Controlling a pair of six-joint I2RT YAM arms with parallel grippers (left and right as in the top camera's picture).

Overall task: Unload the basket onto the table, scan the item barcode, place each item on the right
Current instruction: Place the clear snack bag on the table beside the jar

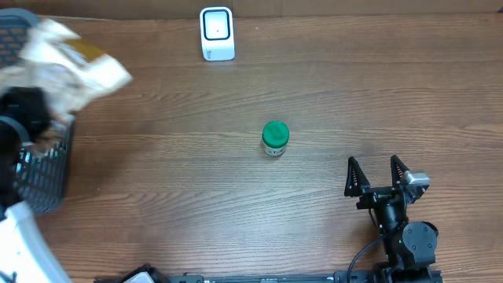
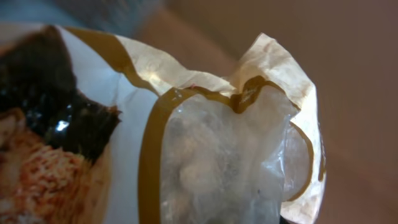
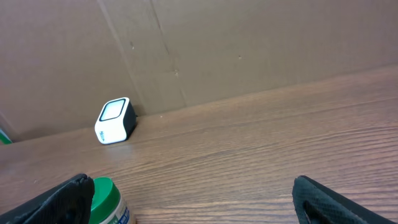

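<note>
A crinkled white and gold snack bag (image 1: 67, 59) hangs at the far left over a basket, and my left gripper (image 1: 45, 110) is shut on its lower end. The bag (image 2: 205, 155) fills the left wrist view and hides the fingers; no barcode shows. The white barcode scanner (image 1: 217, 33) stands at the back of the table, window up, also in the right wrist view (image 3: 115, 121). My right gripper (image 1: 379, 174) rests open near the front right, its fingers wide apart (image 3: 189, 186) with nothing between them.
A small green-lidded jar (image 1: 275, 138) stands mid-table, just left of my right gripper's left finger (image 3: 106, 200). A dark mesh basket (image 1: 43, 169) sits under the bag at the left edge. A cardboard wall (image 3: 249, 50) runs behind the scanner.
</note>
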